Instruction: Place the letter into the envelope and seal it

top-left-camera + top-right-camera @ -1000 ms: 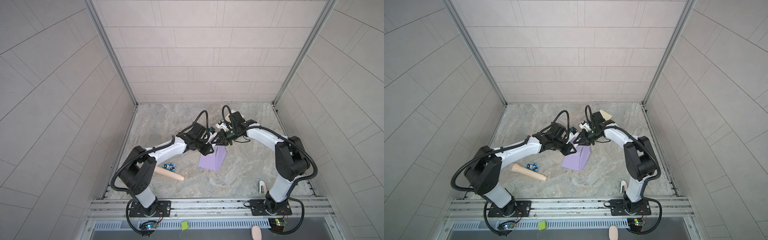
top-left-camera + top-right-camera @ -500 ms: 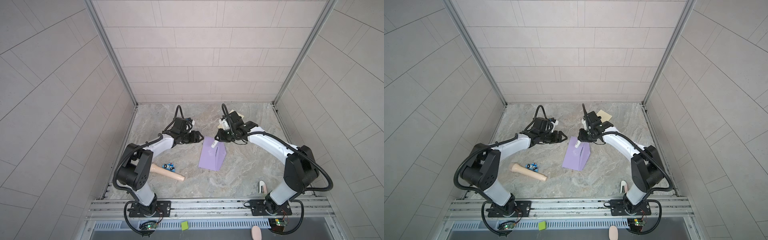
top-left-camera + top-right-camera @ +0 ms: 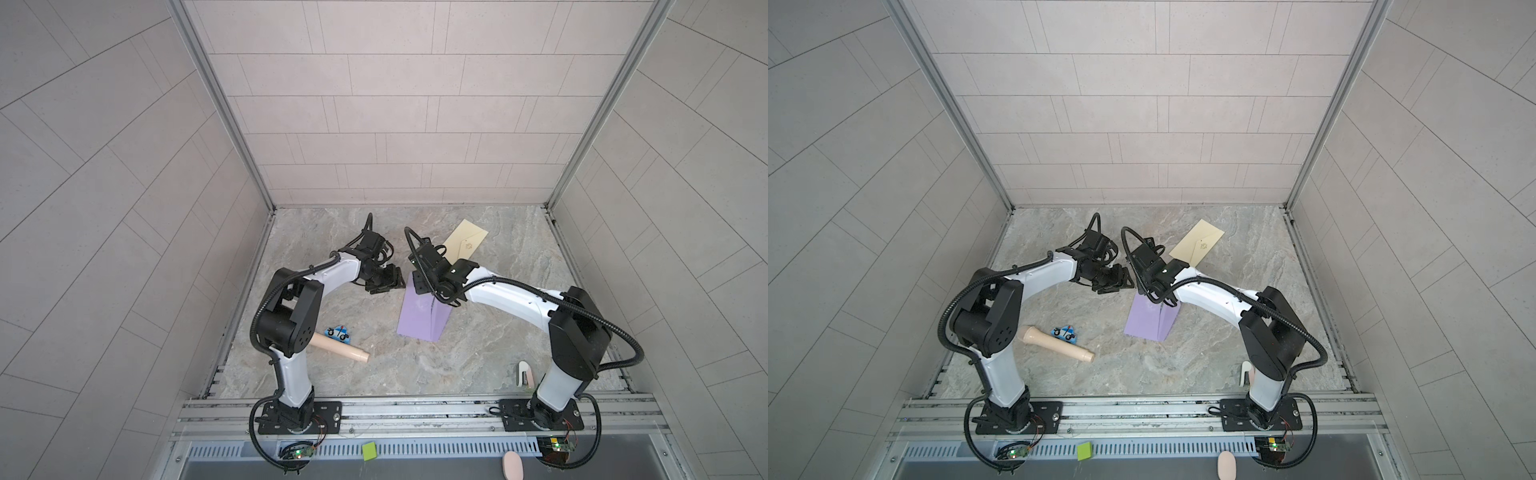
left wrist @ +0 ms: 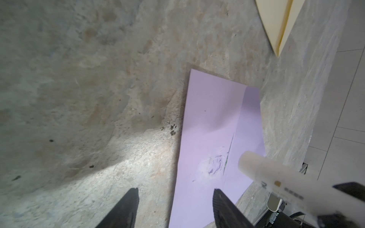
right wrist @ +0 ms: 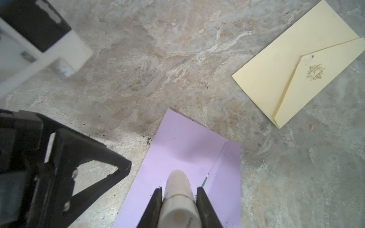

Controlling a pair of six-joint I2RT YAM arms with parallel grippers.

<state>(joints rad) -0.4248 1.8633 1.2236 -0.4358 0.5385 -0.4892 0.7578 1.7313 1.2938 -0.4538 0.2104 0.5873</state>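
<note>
**Work surface.** The marble-pattern table (image 3: pixel 478 374) is walled on three sides by tiled panels. The purple envelope (image 3: pixel 422 316) lies near its middle. Bare surface lies open all round the envelope, widest toward the arm bases and toward the right wall.

**Purple envelope.** It lies on the table in both top views (image 3: pixel 1148 322). A fold line runs along its length and sets off a narrower panel on the right-arm side (image 5: pixel 227 177). Smudged marks sit next to the fold (image 4: pixel 213 167).

**Cream envelope.** The cream envelope (image 3: pixel 465 243) lies beyond the purple envelope toward the back wall, apart from it, flap side up and showing an emblem (image 5: pixel 314 72).

**Wooden rod.** The wooden rod (image 3: pixel 340 349) lies well apart from the purple envelope, on the left-arm side.

**Toy car.** A small blue toy car (image 3: pixel 337 331) sits just beside the rod, on the side nearer the purple envelope.

**Left gripper.** The left gripper (image 4: pixel 174 192) is spread wide and holds nothing. One fingertip (image 4: pixel 132 195) is over bare table, the other over the purple envelope's long edge. Contact cannot be determined.

**Right gripper.** The right gripper (image 5: pixel 178 190) is clenched on a glue stick (image 5: pixel 178 197). The stick's tip points at the purple envelope near the fold; whether it touches cannot be determined.
</note>
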